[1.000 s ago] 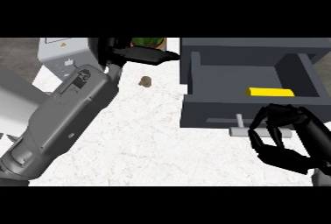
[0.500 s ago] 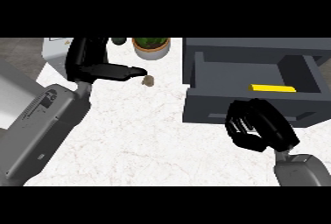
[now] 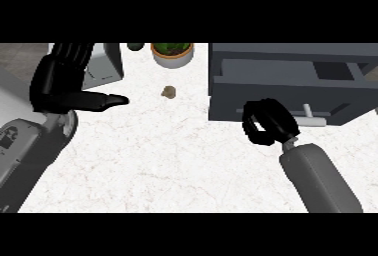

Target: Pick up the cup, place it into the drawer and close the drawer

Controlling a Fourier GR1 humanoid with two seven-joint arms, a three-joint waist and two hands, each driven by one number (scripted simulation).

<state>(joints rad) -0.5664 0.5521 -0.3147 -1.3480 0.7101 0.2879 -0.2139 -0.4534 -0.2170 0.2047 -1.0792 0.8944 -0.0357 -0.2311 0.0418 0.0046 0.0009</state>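
Note:
The dark grey drawer point(image 3: 284, 97) sticks out a short way from its cabinet at the upper right, with a pale handle point(image 3: 311, 119) on its front. Only a narrow strip of its inside shows, and no cup is visible in it. My right hand point(image 3: 267, 122) is against the drawer's front, left of the handle, fingers curled and holding nothing. My left hand point(image 3: 65, 82) is at the upper left, fingers straight and thumb pointing right, empty. A small brown object point(image 3: 169, 91) lies on the white counter point(image 3: 162, 155) between the hands.
A potted plant point(image 3: 172, 52) stands at the counter's back, left of the cabinet. A grey appliance point(image 3: 105, 67) sits behind my left hand, with a small dark item point(image 3: 135, 46) beside it.
My right hand has moved left to the drawer's front. The drawer sits further in, and the yellow item seen inside it earlier no longer shows. My left hand has turned its fingers upward.

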